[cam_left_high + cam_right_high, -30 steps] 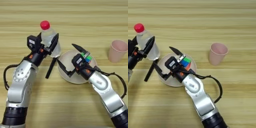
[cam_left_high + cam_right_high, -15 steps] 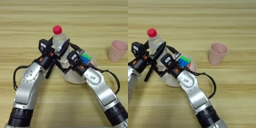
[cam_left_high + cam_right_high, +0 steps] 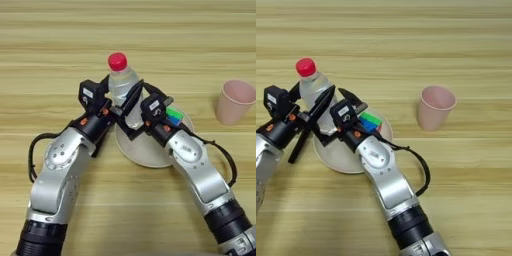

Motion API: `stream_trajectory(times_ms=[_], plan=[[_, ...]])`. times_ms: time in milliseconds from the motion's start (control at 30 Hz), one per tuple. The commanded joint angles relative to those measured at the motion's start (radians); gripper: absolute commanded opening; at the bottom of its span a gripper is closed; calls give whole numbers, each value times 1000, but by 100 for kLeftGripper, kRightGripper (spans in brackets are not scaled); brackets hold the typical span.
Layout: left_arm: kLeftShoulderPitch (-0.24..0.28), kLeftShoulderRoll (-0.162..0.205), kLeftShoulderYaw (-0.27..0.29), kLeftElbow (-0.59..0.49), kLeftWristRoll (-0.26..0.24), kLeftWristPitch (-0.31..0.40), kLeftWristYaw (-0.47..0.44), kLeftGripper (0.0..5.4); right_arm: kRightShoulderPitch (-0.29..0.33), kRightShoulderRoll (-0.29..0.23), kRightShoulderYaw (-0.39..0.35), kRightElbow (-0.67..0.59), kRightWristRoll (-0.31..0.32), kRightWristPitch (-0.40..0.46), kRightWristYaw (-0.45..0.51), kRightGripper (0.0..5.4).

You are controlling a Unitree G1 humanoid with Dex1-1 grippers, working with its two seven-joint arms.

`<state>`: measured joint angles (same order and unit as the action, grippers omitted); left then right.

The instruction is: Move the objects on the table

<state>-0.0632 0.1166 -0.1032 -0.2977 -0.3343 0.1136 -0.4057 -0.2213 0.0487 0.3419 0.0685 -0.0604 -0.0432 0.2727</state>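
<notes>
While over the plate (image 3: 150, 150), left end effector (image 3: 122, 97) clamped the bottle (image 3: 124, 85); right end effector (image 3: 145, 107) fingers open. Needed right end effector closing on the bottle next.

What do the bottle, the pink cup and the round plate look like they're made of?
Bottle: clear, glossy plastic, see-through, with an opaque red cap. Cup: probably matte plastic, evenly pale pink. Plate: smooth, cream, little shine; plastic or ceramic, can't tell.
</notes>
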Motion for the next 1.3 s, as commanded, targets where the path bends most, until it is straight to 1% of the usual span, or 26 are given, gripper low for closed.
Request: stream_trajectory(times_ms=[33, 333, 533, 567, 767, 867, 933, 1100, 1300], plan=[[-4, -8, -5, 7, -9, -6, -10, 313, -14, 19, -16, -53, 26, 25, -4, 540], [-6, -21, -5, 48, 3, -16, -18, 313, -2, 35, -6, -127, 52, 77, -3, 540], [-10, -26, 0, 53, 5, -21, -18, 313, -4, 40, -11, -94, 67, 98, -4, 540], [-11, -26, 0, 54, 6, -21, -18, 313, -3, 41, -11, -92, 72, 104, -2, 523], [-12, -28, 1, 59, 7, -24, -19, 313, 4, 46, -1, -113, 108, 129, 11, 460], [-10, -30, 1, 58, 7, -25, -20, 313, 13, 58, -6, -132, 164, 164, 31, 426], [-10, -30, 0, 57, 7, -25, -20, 313, 12, 57, -14, -141, 183, 177, 31, 408], [-10, -33, -1, 58, 11, -26, -18, 313, 7, 47, -19, -150, 193, 189, 23, 367], [-9, -36, -1, 59, 16, -28, -16, 313, 6, 43, -22, -149, 189, 187, 13, 352]])
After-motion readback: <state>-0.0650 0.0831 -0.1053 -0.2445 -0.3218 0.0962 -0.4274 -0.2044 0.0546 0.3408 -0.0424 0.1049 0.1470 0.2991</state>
